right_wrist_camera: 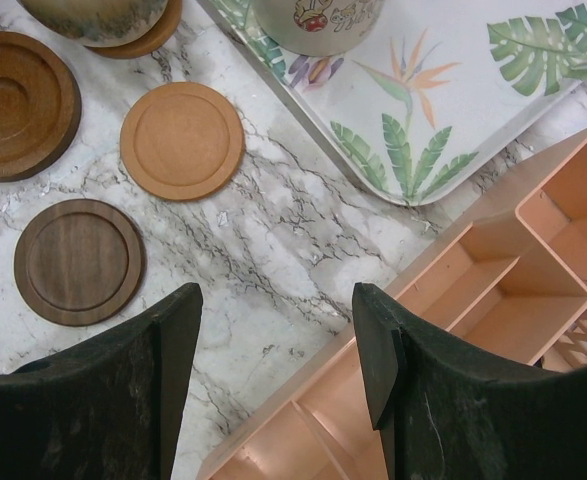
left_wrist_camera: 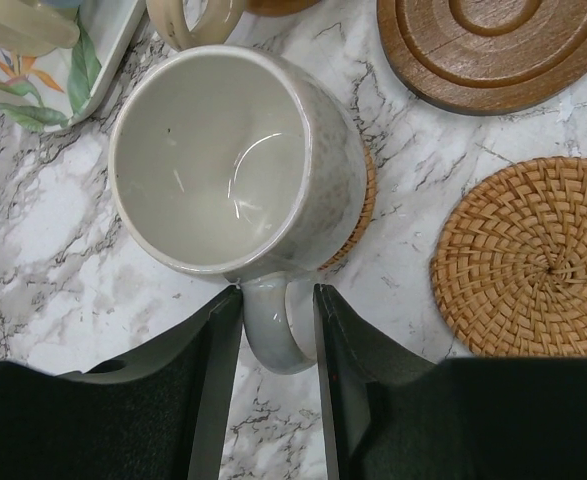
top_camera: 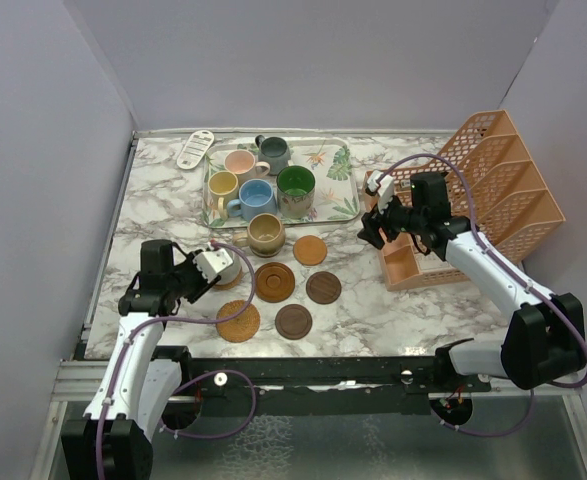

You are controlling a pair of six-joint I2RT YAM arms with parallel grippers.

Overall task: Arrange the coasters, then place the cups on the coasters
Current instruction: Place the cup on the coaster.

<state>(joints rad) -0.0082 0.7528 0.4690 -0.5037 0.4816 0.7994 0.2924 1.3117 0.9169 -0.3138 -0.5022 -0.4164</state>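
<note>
Your left gripper [left_wrist_camera: 278, 298] has its jaws set narrow, one finger on each side of the handle [left_wrist_camera: 273, 340] of the cream mug [left_wrist_camera: 223, 160]. The handle fills most of the gap. Honestly, I can't tell if you're actually pinching it or just sitting loose around it.

Your right gripper [right_wrist_camera: 278, 300] is spread wide with nothing in it. It hangs over the marble table [right_wrist_camera: 273, 230] between the leafy tray [right_wrist_camera: 453, 90] and the orange rack [right_wrist_camera: 533, 280].

The mug is glossy speckled cream, upright, with nothing inside, at the lower left of the top view. It sits on a woven coaster [left_wrist_camera: 358, 210] that peeks out under its right side. The handle points straight back at your fingers, with the bowl just past the tips.

A second woven coaster [left_wrist_camera: 528, 260] lies to the right, clear of the mug, and there's a ringed wooden coaster [left_wrist_camera: 493, 50] at the upper right.
</note>
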